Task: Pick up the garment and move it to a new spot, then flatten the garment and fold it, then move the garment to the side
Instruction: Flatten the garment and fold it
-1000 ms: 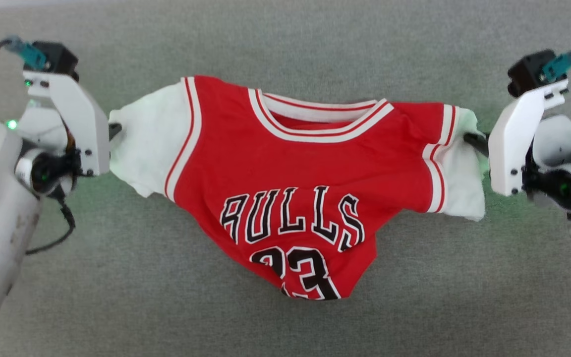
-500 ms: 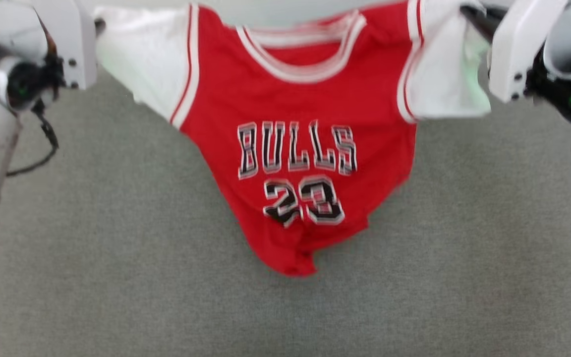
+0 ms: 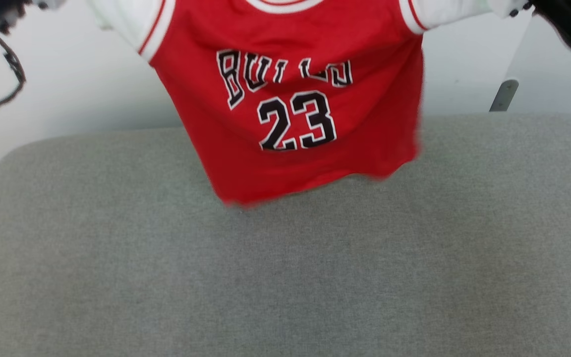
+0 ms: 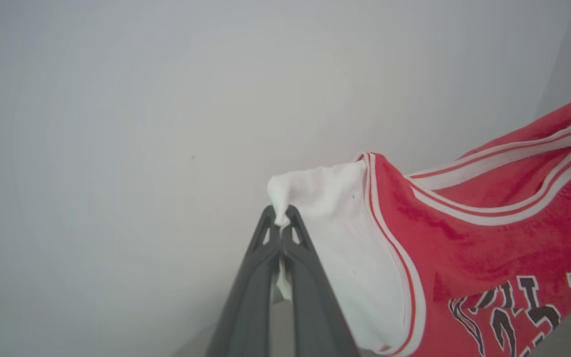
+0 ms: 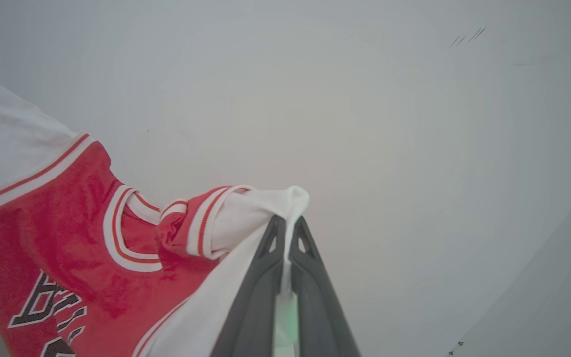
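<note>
With left hand (image 4: pixel 281 220) and right hand (image 5: pixel 288 225) both pinching it, holding the garment (image 3: pixel 374 99) aloft over grey fabric table (image 3: pixel 285 277), pale wall (image 3: pixel 67 74) behind.

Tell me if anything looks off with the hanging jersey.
The jersey hangs crooked: its hem dips lower toward the robot's left, and a fold creases the BULLS lettering. The left tool and right tool each pinch only a sleeve tip.

Grey fabric-covered surface (image 3: pixel 285 277): spans the whole lower part of the head view, flat and evenly textured. Rounds off at the far left corner and ends in a straight far edge. Sits under the hanging hem of the garment (image 3: pixel 295 148); touching or just clear, impossible to tell.
</note>
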### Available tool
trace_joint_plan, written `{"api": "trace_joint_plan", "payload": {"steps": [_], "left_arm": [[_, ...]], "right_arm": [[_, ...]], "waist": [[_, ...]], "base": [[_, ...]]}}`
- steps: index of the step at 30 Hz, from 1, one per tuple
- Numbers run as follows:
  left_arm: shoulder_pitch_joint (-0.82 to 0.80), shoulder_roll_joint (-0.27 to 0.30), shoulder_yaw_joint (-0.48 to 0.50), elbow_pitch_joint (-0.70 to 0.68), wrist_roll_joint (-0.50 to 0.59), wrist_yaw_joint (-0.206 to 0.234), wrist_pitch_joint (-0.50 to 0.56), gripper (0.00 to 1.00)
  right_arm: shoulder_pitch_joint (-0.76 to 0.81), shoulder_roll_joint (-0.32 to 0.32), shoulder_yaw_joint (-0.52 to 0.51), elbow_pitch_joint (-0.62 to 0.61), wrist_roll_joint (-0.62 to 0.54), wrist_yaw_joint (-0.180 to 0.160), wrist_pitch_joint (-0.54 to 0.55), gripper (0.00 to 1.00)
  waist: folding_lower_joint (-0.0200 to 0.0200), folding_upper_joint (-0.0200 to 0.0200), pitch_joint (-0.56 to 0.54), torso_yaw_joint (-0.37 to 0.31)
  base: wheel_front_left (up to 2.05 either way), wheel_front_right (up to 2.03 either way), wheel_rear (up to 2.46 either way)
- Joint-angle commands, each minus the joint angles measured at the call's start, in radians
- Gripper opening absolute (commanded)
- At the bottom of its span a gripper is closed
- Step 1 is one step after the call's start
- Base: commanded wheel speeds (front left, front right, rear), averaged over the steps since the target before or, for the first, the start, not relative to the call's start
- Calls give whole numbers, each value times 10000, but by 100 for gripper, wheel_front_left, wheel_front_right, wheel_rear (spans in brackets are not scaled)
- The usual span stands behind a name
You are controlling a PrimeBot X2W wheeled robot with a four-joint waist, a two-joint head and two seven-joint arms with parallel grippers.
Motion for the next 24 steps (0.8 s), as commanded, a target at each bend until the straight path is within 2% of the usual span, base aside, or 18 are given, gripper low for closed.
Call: {"api": "trace_joint_plan", "payload": {"steps": [1,12,19,24], "left_arm": [[-217,37,-14,5,-27,-10,-147,0],[-949,207,-261,102,-92,-10,-413,0],[-1411,184,-403,39,30,-9,-619,0],[-1940,-245,-373,245,401,204,-1837,0]], "right_arm": [[-220,36,237,172,119,-11,-165,0],[-1189,-424,1196,1015,1119,-11,-742,0],[-2015,-669,1347,1588,1279,-11,-1003,0],[-2909,-448,1263,2561,672,-11,-2367,0]], "waist": [[0,0,-259,-16],[0,0,52,237],[0,0,1603,448],[0,0,2933,596]], "base": [[0,0,0],[0,0,0],[0,0,0],[0,0,0]]}}
